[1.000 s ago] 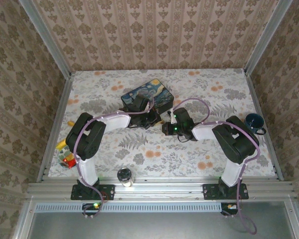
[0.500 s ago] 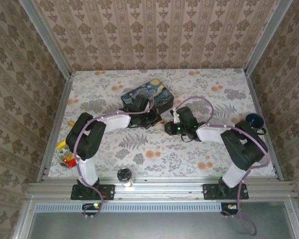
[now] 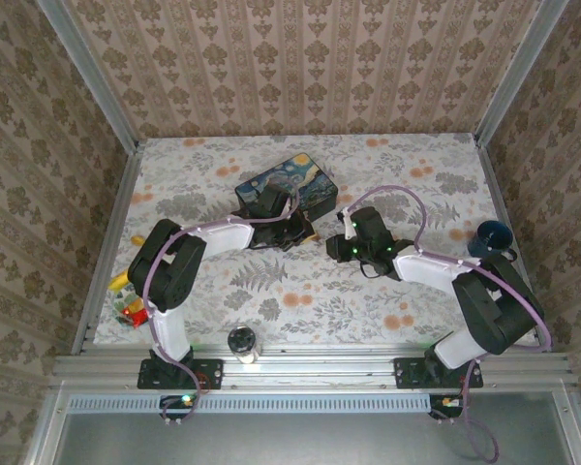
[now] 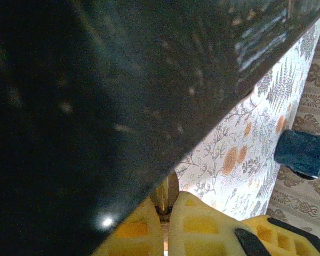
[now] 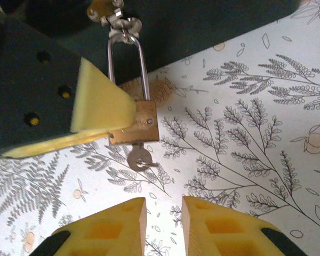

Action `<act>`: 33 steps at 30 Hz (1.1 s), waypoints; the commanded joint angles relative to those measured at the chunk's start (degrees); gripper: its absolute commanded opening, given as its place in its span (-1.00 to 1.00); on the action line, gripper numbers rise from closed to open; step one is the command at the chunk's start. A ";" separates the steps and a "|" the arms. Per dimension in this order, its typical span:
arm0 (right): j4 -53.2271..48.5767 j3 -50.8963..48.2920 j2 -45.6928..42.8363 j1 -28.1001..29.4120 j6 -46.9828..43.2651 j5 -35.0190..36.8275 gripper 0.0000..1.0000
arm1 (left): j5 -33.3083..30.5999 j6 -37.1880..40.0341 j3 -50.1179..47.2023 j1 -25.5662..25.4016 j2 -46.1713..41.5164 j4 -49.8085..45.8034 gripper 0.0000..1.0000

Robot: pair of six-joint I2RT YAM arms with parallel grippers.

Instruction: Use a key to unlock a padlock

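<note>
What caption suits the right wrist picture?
Key in the brass padlock, left hand gripping it, right hand open below.

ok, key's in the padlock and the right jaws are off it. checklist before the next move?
1. Key seated in the padlock: ok, its head sticks out under the body.
2. Left jaws holding the padlock: ok, shut on it; one pad presses the body's left side.
3. Right jaws free to regrip: ok, apart and empty, with the key head just ahead, slightly left of the gap.
4. Shackle released: not ok, its right leg sits in the body; the pad hides the other leg.
5. Key turned: cannot tell.
6. Shackle through the clasp ring of the box: ok.
</note>
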 commanded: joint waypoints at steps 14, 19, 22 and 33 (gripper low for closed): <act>-2.44 7.69 7.48 2.18 -6.01 2.11 -0.32 | 3.61 -3.57 -2.08 -0.39 2.10 -6.42 -1.00; -2.01 8.50 8.95 2.30 -6.42 2.33 -0.28 | 3.53 -3.21 -2.29 -0.13 1.76 -6.51 -1.00; -2.15 8.78 9.41 2.34 -6.86 2.38 -0.26 | 3.54 -3.07 -2.51 0.14 1.70 -6.42 -1.00; -0.52 7.24 9.15 2.38 -8.65 2.47 -0.20 | 4.51 -1.95 -1.89 0.50 1.92 -7.03 -1.00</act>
